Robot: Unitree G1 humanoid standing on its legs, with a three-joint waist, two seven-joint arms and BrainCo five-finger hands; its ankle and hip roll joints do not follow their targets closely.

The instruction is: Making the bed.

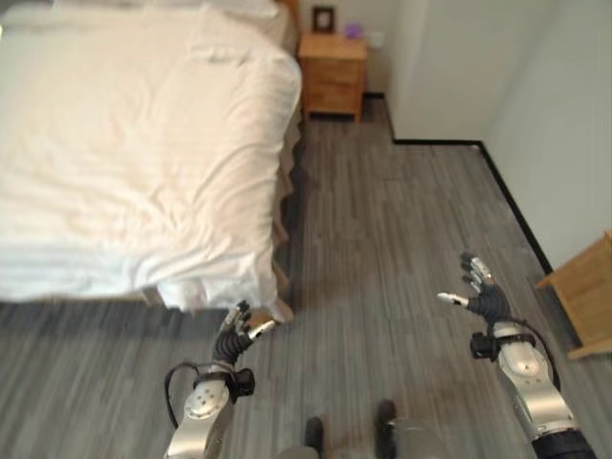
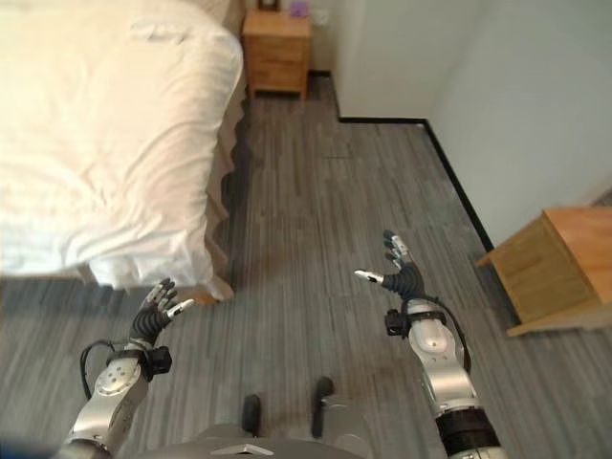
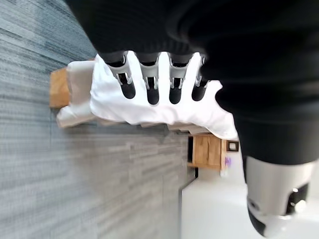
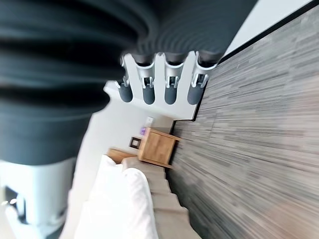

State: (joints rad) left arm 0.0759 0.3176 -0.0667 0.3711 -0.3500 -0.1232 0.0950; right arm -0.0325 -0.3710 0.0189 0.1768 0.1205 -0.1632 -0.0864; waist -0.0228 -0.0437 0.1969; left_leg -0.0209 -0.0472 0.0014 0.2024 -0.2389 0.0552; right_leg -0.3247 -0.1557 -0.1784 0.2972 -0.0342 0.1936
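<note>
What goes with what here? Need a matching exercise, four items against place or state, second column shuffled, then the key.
Column one:
1. left hand
2. right hand
3. white duvet
4. nightstand

Column two:
A. by the wall beyond the head of the bed
B. open, held over bare floor
C. spread over the bed, hanging off its corner
D. open, just short of the bed's near corner

Pairs: 1-D, 2-B, 3-C, 4-A
</note>
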